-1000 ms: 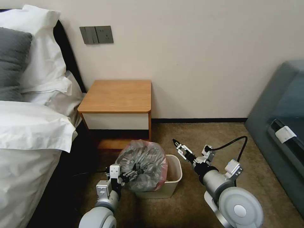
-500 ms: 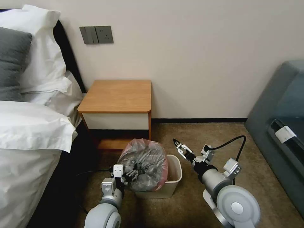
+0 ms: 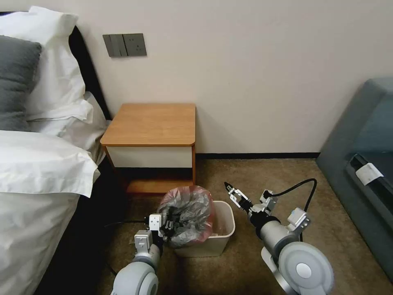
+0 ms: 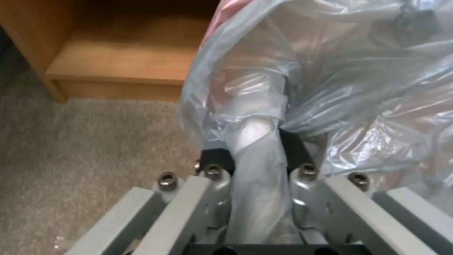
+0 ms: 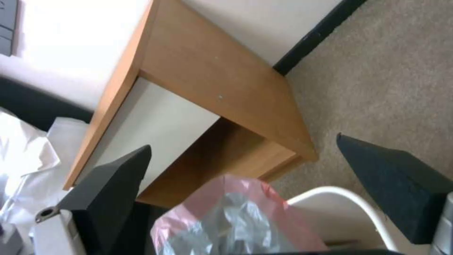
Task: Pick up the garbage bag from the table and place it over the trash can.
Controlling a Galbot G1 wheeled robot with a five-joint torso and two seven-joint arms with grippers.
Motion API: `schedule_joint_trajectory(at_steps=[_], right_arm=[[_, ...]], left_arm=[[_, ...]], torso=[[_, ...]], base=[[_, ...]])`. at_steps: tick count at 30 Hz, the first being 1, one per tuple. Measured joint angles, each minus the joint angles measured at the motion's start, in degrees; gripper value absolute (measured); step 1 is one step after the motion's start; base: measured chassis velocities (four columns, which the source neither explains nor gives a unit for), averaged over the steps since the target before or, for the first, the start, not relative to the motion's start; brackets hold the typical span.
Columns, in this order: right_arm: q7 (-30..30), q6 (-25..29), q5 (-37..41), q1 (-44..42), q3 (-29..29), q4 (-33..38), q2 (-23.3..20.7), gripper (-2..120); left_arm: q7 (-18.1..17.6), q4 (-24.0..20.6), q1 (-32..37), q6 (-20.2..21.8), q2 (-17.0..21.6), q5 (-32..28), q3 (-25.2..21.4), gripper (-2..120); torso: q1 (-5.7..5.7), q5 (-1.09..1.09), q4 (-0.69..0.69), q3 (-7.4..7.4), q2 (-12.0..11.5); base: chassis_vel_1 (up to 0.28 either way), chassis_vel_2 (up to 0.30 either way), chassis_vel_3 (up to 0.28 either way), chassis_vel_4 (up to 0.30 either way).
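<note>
Left gripper (image 3: pixel 168 228), clamped on the bag (image 3: pixel 187 216), holds it bunched over the bin (image 3: pixel 223 229), rim not yet spread; right gripper (image 3: pixel 230 189) hangs open beside it.

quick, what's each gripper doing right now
Left gripper: shut on the garbage bag, over the trash can.
Right gripper: open, holding nothing, beside the can.

Left pincer (image 3: pixel 168 228) clamped; right pincer (image 3: pixel 230 189) agape.

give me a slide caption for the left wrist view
Left gripper shut on crinkly translucent grey plastic garbage bag, orange-brown wooden nightstand behind.
</note>
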Motion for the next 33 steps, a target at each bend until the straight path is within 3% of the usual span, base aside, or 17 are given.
schedule_joint_trajectory(at_steps=[4, 7, 10, 11, 13, 14, 16, 17, 19, 20, 22, 29, 33], right_arm=[[-0.1, 0.0, 0.0, 0.4, 0.1, 0.0, 0.0, 100], [-0.6, 0.0, -0.2, 0.8, 0.2, 0.0, -0.1, 100], [-4.8, 0.0, -3.5, 1.5, 0.6, -0.1, -0.6, 100], [-4.8, 0.0, -3.5, 1.5, 0.6, -0.1, -0.6, 100], [-12.8, -0.1, -9.0, 2.2, 1.1, -0.3, -1.7, 100], [-12.8, -0.1, -9.0, 2.2, 1.1, -0.3, -1.7, 100], [-23.3, -0.7, -15.6, 3.0, 1.7, -0.3, -4.1, 100], [-23.3, -0.7, -15.6, 3.0, 1.7, -0.3, -4.1, 100], [-30.9, -1.9, -18.2, 3.7, 1.7, -0.3, -6.5, 100], [-30.9, -1.9, -18.2, 3.7, 1.7, -0.3, -6.5, 100], [-37.0, -2.9, -19.6, 4.5, 0.9, -0.3, -10.1, 100], [-40.3, -4.1, -20.0, 8.1, -1.6, -1.1, -15.9, 100], [-39.8, -4.7, -19.3, 9.7, -2.5, -1.8, -16.5, 100]], left_arm=[[0.0, 0.0, 0.3, -0.9, -0.1, -1.1, -0.4, 9], [1.3, 0.7, 0.9, -4.2, -0.2, -2.6, -1.1, 9], [6.9, 1.3, 2.6, -12.7, -0.2, -2.5, -3.2, 9], [6.9, 1.3, 2.6, -12.7, -0.2, -2.5, -3.2, 9], [9.4, 0.9, 3.6, -17.2, 0.1, -2.1, -4.3, 9], [9.4, 0.9, 3.6, -17.2, 0.1, -2.1, -4.3, 9], [11.4, 0.1, 4.2, -21.1, 0.2, -1.6, -5.4, 9], [11.4, 0.1, 4.2, -21.1, 0.2, -1.6, -5.4, 9], [13.6, 0.0, 4.6, -24.5, 0.2, -0.4, -6.5, 9], [13.6, 0.0, 4.6, -24.5, 0.2, -0.4, -6.5, 9], [16.2, 0.0, 5.1, -28.6, 0.1, 0.8, -8.1, 9], [21.2, 0.6, 5.8, -36.0, -0.3, 1.8, -11.5, 9], [23.0, 0.6, 6.1, -38.1, -0.4, 1.9, -12.3, 9]], torso=[[0.0, 0.0, 0.0, 0.0, 0.0], [0.0, 0.0, 0.0, 0.0, 0.0], [0.0, 0.0, 0.01, 0.0, 0.0], [0.0, 0.0, 0.01, 0.0, 0.0], [0.0, 0.0, 0.01, 0.0, 0.0], [0.0, 0.0, 0.01, 0.0, 0.0], [0.0, 0.0, 0.0, 0.0, 0.0], [0.0, 0.0, 0.0, 0.0, 0.0], [0.0, 0.0, 0.01, 0.0, 0.0], [0.0, 0.0, 0.01, 0.0, 0.0], [0.0, 0.0, 0.0, 0.0, 0.0], [0.0, 0.0, 0.01, 0.0, 0.0], [0.0, 0.0, 0.01, 0.0, 0.0]], base=[[0.0, 0.0, 0.0, 0.0], [0.0, 0.0, 0.0, 0.0], [0.0, 0.0, 0.0, 0.0], [0.0, 0.0, 0.0, 0.0], [0.0, 0.0, 0.0, 0.0], [0.0, 0.0, 0.0, 0.0], [0.0, 0.0, 0.0, 0.0], [0.0, 0.0, 0.0, 0.0], [0.0, 0.0, 0.0, 0.0], [0.0, 0.0, 0.0, 0.0], [0.0, 0.0, 0.0, 0.0], [0.0, 0.0, 0.0, 0.0], [0.0, 0.0, 0.0, 0.0]])
